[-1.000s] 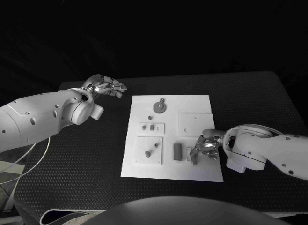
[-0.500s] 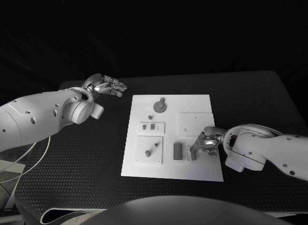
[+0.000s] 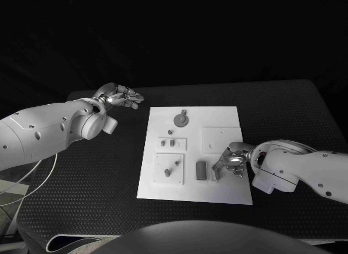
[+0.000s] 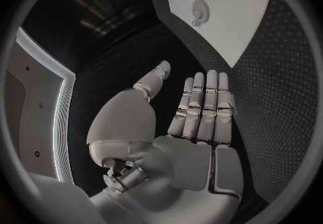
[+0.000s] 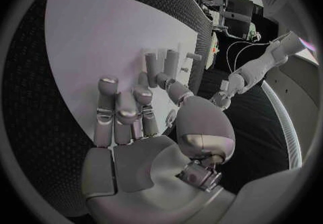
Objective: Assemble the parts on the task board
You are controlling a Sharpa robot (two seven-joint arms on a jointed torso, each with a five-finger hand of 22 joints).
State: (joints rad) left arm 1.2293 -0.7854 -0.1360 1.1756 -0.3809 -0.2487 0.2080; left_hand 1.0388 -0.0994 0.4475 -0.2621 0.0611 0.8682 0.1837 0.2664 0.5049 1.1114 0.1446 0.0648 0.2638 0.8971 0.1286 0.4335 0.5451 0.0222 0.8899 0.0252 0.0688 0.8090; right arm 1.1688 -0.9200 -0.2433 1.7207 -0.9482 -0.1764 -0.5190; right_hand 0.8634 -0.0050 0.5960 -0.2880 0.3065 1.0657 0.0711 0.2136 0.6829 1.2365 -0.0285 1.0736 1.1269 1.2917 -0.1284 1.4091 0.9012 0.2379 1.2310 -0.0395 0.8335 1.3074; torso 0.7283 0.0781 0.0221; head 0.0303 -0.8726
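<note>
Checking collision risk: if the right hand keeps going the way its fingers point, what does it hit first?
Probably the small white tray on the task board, just beyond the right hand; depth is unclear, so the fingertips may already touch a piece there.

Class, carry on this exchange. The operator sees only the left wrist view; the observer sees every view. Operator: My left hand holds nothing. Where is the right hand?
Observer: In the head view, the right hand is over the near right part of the task board.
Operator: What are its fingers doing?
Observer: In the right wrist view, its fingers reach to two upright grey parts. I cannot tell whether they pinch one.
Operator: Is anything else close by?
Observer: In the head view, a dark bar-shaped part lies on the board beside that hand, on the side toward the left arm.
</note>
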